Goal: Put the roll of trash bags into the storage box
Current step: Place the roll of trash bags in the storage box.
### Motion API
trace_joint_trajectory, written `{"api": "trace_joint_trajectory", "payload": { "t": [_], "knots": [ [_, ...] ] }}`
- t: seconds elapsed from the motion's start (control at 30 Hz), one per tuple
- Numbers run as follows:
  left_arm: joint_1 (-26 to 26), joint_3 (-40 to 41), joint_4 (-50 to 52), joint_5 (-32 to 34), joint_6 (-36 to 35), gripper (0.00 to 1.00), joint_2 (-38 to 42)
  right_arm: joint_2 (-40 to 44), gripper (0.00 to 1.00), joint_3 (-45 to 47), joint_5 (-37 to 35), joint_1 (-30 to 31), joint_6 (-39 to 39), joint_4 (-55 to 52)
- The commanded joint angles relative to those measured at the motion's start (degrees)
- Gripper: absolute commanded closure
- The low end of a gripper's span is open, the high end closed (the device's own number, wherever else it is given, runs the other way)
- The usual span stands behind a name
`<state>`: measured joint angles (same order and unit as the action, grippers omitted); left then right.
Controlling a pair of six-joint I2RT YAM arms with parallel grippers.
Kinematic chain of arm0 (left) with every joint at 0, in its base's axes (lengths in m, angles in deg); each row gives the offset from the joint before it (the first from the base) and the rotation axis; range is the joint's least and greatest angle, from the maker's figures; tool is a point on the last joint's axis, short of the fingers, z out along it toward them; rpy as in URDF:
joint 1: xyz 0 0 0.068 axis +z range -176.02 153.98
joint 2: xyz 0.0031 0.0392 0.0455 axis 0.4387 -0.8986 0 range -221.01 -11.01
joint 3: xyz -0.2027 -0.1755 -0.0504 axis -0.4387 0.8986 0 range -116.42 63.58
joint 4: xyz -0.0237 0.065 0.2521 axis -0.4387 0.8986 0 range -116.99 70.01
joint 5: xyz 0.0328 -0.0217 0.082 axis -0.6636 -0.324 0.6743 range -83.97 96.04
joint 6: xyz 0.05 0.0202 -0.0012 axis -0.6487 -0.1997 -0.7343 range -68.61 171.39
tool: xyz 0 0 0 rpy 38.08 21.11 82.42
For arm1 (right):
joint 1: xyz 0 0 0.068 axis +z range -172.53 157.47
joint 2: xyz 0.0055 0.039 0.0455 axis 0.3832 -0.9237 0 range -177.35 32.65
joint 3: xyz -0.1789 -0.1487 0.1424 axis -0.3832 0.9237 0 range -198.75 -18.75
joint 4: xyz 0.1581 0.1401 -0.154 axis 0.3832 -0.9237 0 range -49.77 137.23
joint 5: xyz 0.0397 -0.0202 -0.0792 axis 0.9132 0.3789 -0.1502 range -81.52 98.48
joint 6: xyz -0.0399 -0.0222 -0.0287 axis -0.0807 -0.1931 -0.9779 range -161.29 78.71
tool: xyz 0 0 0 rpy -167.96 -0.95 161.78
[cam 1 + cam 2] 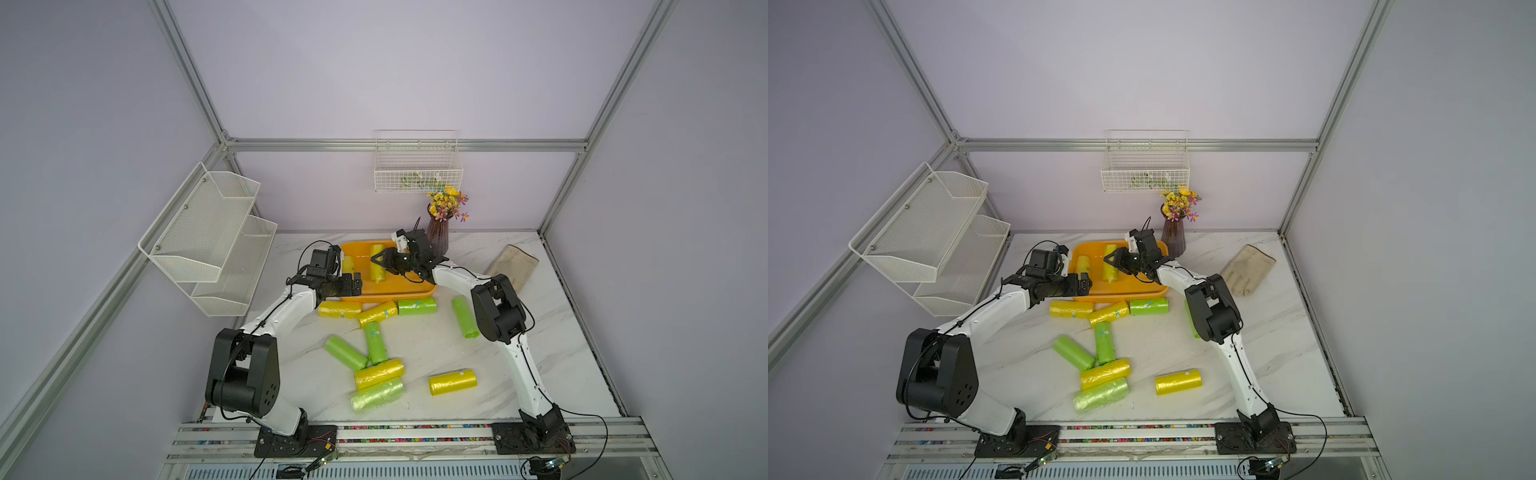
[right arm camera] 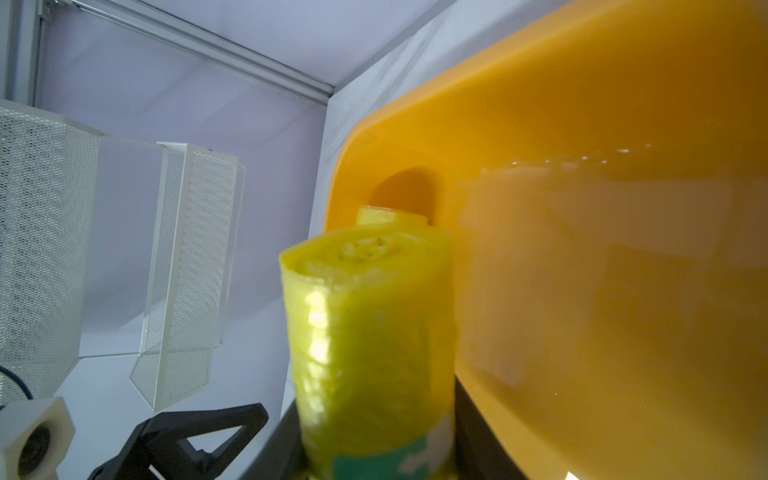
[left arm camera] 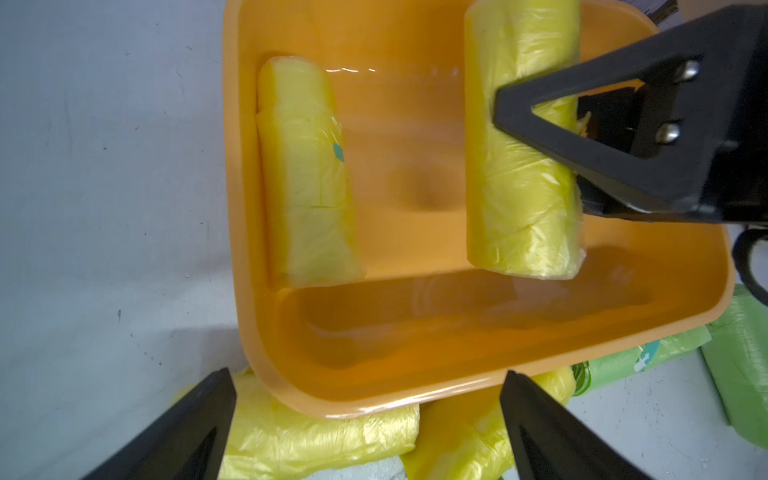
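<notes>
Left wrist: right gripper (image 3: 515,118) holds yellow roll (image 3: 519,199) over the storage box (image 3: 415,374).
Its axis parallels the roll lying inside (image 3: 307,178); left gripper (image 3: 368,372) gapes empty at the rim.

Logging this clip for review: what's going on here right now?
The right tool is shut on a yellow trash bag roll and holds it over the inside of the orange storage box, seemingly around rim height. A second yellow roll already lies in the box. The left tool is open and empty at the box's near rim. Several yellow and green rolls lie outside on the table.
</notes>
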<state>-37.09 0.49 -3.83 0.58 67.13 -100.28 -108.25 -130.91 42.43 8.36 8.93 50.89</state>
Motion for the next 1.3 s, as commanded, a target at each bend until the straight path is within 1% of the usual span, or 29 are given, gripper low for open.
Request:
{"api": "trace_joint_trajectory", "payload": {
  "t": [0.0, 0.13, 0.23, 0.33, 0.53, 0.73, 0.87, 1.0, 1.13, 1.2, 1.27],
  "knots": [
    [-0.39, 0.09, -2.08, 0.32, 0.95, 0.0, 2.68, -2.18, 0.65, -4.91, 0.82, 2.37, 3.29, 3.57],
    [-0.43, 0.41, -2.03, 0.77, 0.87, 0.0, 3.47, -6.2, 0.64, -10.31, -0.46, 3.41, 4.56, 1.16],
    [-0.36, 0.61, -2.06, 0.54, 1.04, 0.0, 3.55, -9.37, 0.62, -13.0, 0.37, 3.71, 7.61, 1.95],
    [-0.42, 0.92, -2.06, 0.47, 1.37, 0.0, 3.58, -12.05, 0.62, -16.2, 0.67, 4.24, 8.35, 0.75],
    [-0.36, 1.69, -2.15, 1.18, 1.24, 0.0, 4.61, -12.64, 0.63, -14.93, -0.44, 4.35, 10.12, 2.13],
    [-0.38, 2.2, -2.15, 1.32, 1.35, 0.0, 4.9, -13.58, 0.62, -15.54, -1.44, 4.33, 10.93, 2.11],
    [-0.39, 2.29, -2.24, 1.15, 1.69, 0.0, 4.9, -15.02, 0.58, -17.44, -1.6, 4.25, 10.7, -0.25],
    [-0.41, 3.01, -2.8, 1.27, 1.9, 0.0, 5.4, -13.69, 0.58, -14.32, -4.01, 4.26, 10.47, -0.18],
    [-0.36, 3.61, -2.94, 1.41, 1.9, 0.0, 5.6, -13.93, 0.55, -14.79, -4.25, 4.26, 9.65, -1.33],
    [-0.37, 3.76, -2.94, 1.35, 1.93, 0.0, 5.6, -14.05, 0.52, -15.0, -4.01, 4.28, 10.04, -1.24],
    [-0.4, 3.82, -3.03, 1.41, 2.09, 0.0, 5.65, -14.52, 0.44, -15.58, -3.31, 4.26, 10.59, -1.43]
  ]
}}
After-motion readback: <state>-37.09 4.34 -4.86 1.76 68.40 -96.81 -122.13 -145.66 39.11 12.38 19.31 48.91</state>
